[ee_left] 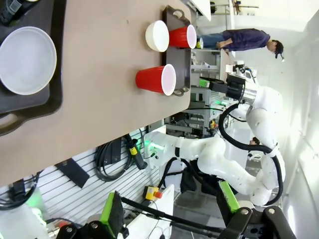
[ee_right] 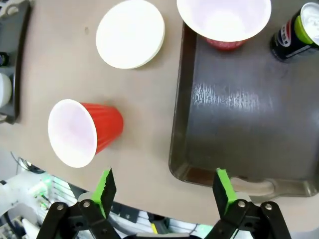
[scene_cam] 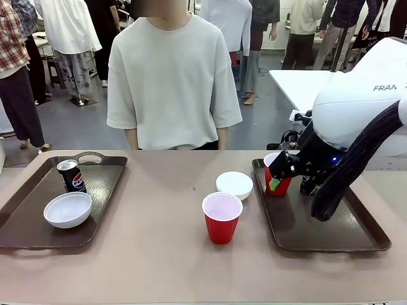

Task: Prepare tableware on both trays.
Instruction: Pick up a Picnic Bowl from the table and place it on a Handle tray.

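While it is standing loose on the bare table, red cup (ee_right: 82, 132): it is sitting just ahead of the right gripper (ee_right: 163, 181), off toward one finger, mouth up and looking empty.
Cup handling: I am judging it light and thin-walled, so it is likely to flex and tip. I am planning a gentle pinch across the body a little under the rim.
White bowl (ee_right: 130, 33): it is resting farther ahead of the same jaws, on the table just beside the right tray (ee_right: 175, 149).
Bowl handling: I am reading it as stiff and smooth, possibly slippery, and I cannot tell whether it is breakable. I am favouring the rim, one finger inside and one outside.
Right tray load: it is carrying the second red cup (ee_right: 224, 20) and a drink can (ee_right: 294, 32), both well ahead of the jaws. By my judgement it is lacking a bowl.
Left tray (ee_left: 57, 74): it is lying far ahead of the left gripper (ee_left: 169, 199), holding the second white bowl (ee_left: 27, 59) and the other drink can (scene_cam: 71, 175). It seems to be lacking a cup.
Right jaws: they are standing spread wide, pinching nothing.
Left jaws: they are likewise standing spread and empty, well apart from everything.
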